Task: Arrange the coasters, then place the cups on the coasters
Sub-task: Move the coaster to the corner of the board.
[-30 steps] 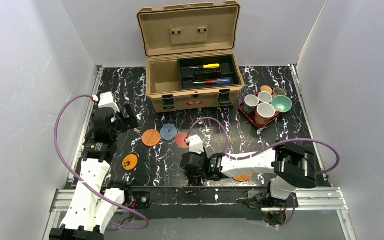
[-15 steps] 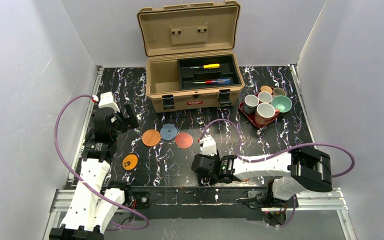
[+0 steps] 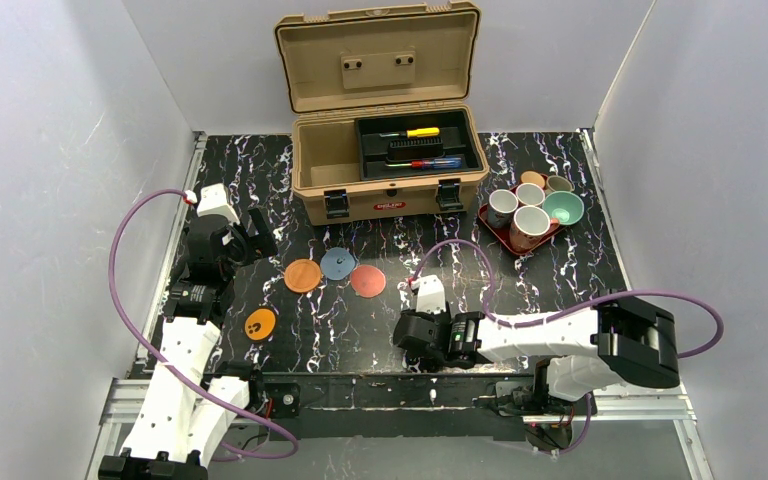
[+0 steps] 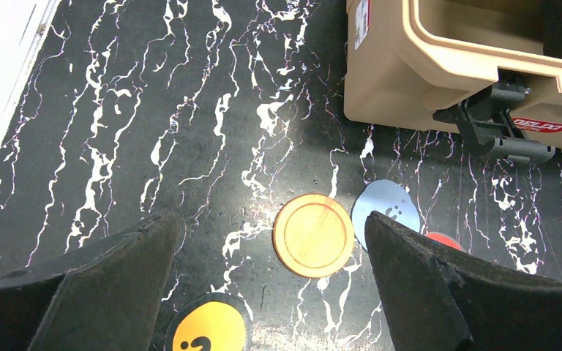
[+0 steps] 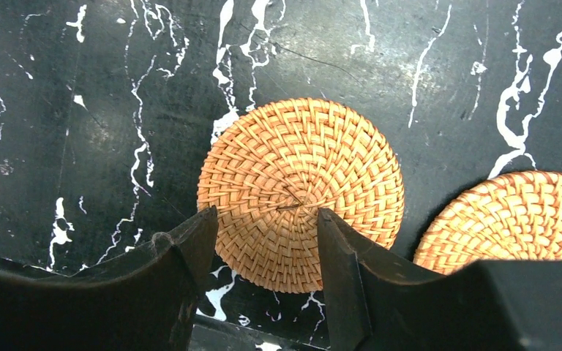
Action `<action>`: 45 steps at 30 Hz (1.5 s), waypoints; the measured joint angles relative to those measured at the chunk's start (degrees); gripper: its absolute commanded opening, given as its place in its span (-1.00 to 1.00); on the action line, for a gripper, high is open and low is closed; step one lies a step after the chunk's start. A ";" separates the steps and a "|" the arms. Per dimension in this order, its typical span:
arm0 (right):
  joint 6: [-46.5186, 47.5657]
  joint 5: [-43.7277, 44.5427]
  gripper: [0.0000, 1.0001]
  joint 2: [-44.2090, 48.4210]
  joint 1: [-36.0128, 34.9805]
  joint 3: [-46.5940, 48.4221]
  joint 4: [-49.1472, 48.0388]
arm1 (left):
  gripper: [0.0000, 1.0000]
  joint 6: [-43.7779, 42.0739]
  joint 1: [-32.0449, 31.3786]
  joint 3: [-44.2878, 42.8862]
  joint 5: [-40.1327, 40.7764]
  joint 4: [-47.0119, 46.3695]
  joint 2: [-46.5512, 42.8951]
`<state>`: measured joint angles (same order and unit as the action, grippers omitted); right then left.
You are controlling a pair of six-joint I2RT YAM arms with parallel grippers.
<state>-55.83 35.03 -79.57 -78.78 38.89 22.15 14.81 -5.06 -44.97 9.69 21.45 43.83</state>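
Marbled table [image 3: 260, 170] — bearing coasters [image 3: 303, 275], toolbox [image 3: 390, 160], tray [image 3: 497, 232].

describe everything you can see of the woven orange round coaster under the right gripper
The woven orange round coaster is a flat disc of plaited straw-like fibre, its bands circling a centre knot. It lies flat on the black white-veined table. The right gripper hangs over one edge, jaws apart, hiding part of the rim; contact cannot be told. A second woven coaster lies beside it, not touching.

Left arm [image 3: 195, 300] upright with fingers [image 4: 102, 292] spread wide; right arm [image 3: 540, 335] stretched low leftward, fingers [image 5: 168, 285] half parted.
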 measured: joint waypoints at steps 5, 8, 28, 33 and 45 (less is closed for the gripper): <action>-0.74 0.26 0.24 0.70 0.00 -0.44 0.74 | 0.96 0.00 0.00 0.00 0.00 0.00 0.00; -1.07 0.42 0.23 0.94 0.00 -0.52 1.73 | 0.96 0.00 0.00 0.00 0.00 0.00 0.00; -0.63 0.13 0.24 3.06 0.00 -1.95 3.26 | 0.96 0.00 0.00 0.00 0.00 0.00 0.02; 0.31 -0.20 0.25 3.06 0.00 -1.95 3.10 | 0.96 0.00 0.00 0.00 0.00 0.00 0.02; 3.32 -1.62 0.49 2.47 0.00 0.04 5.20 | 0.96 0.00 0.00 0.00 -0.48 -0.02 0.02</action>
<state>-52.51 33.41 -77.10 -78.78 38.94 27.35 14.81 -5.06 -44.97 9.21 21.43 43.86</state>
